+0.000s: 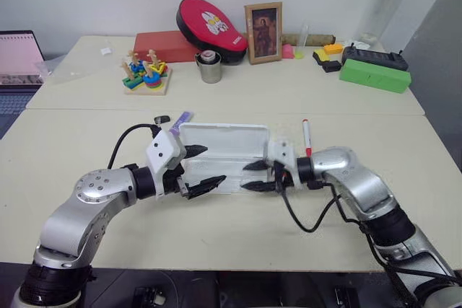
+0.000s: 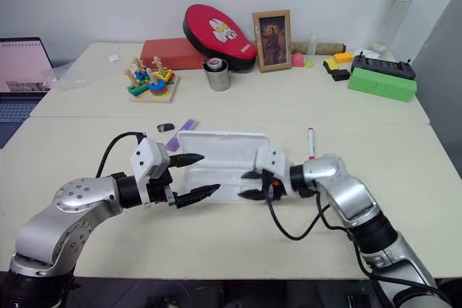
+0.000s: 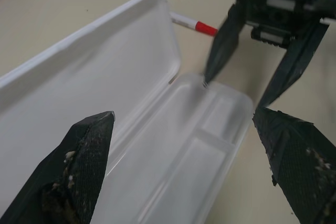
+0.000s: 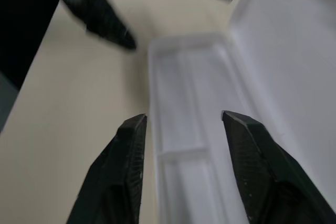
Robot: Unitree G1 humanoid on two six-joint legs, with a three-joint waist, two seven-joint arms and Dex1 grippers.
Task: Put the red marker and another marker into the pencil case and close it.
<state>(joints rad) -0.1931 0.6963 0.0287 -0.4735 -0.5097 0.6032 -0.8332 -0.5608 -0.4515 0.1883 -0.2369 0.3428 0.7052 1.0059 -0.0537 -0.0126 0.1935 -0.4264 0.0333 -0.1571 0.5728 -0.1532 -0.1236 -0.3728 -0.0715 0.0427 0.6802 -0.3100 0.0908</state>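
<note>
Pencil case, unlabelled, lid open

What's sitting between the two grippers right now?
The open, empty pencil case, seen in both eye views: left gripper at one end, right gripper at the other.

Left tool partly hides purple marker (barrel end); small black object unidentifiable.

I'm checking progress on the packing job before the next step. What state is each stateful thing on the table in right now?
pencil case: open, lid laid back, tray empty.
red marker: capped, lying on the table beside the case.
purple highlighter: lying on the table at the case's far left corner.
left gripper: open, empty.
right gripper: open, empty.
laptop: open, screen lit.
</note>
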